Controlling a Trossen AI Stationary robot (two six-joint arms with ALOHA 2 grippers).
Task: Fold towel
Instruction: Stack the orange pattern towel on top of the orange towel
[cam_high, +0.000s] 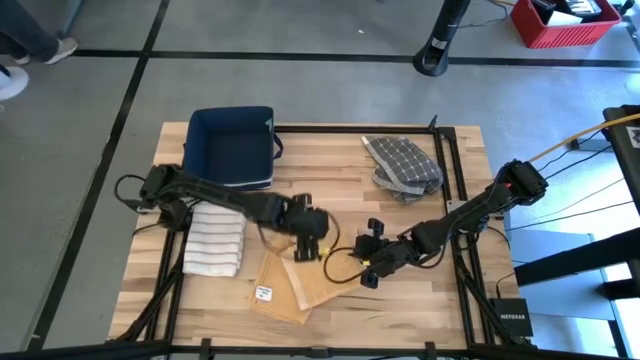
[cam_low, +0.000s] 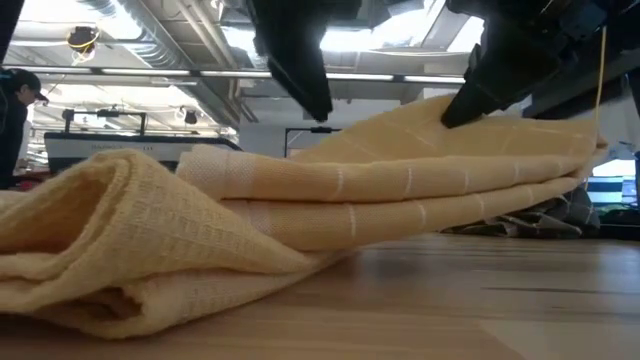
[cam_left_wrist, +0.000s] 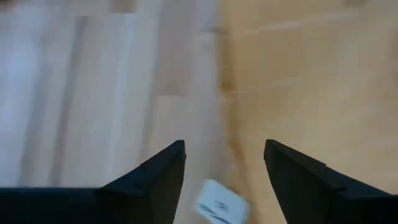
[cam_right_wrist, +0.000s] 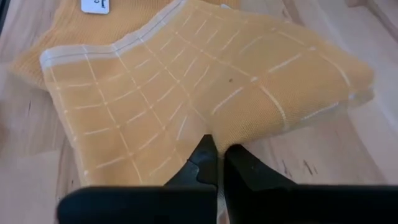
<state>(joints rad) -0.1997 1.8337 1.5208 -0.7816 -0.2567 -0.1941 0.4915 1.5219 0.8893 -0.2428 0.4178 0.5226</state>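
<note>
Folded yellow white-checked towel (cam_high: 300, 285) lying on wooden counter (cam_high: 400, 290) between both arms, right pincer (cam_right_wrist: 216, 163) pinching its edge, left pincer (cam_left_wrist: 224, 168) half open, empty, directly above it.

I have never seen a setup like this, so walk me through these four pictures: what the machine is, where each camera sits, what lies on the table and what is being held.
This is a robot with two dark arms at a wooden table, folding a towel. One picture looks straight down from above. One looks level from the tabletop. The other two come from cameras on each arm's wrist.

On the table lie two yellow towels, partly folded, a striped white towel, a grey checked cloth and a dark blue bin.

The left hand hovers open above the yellow towels and holds nothing. The right hand is shut, its tips at one towel's edge; whether it pinches the fabric is unclear.
</note>
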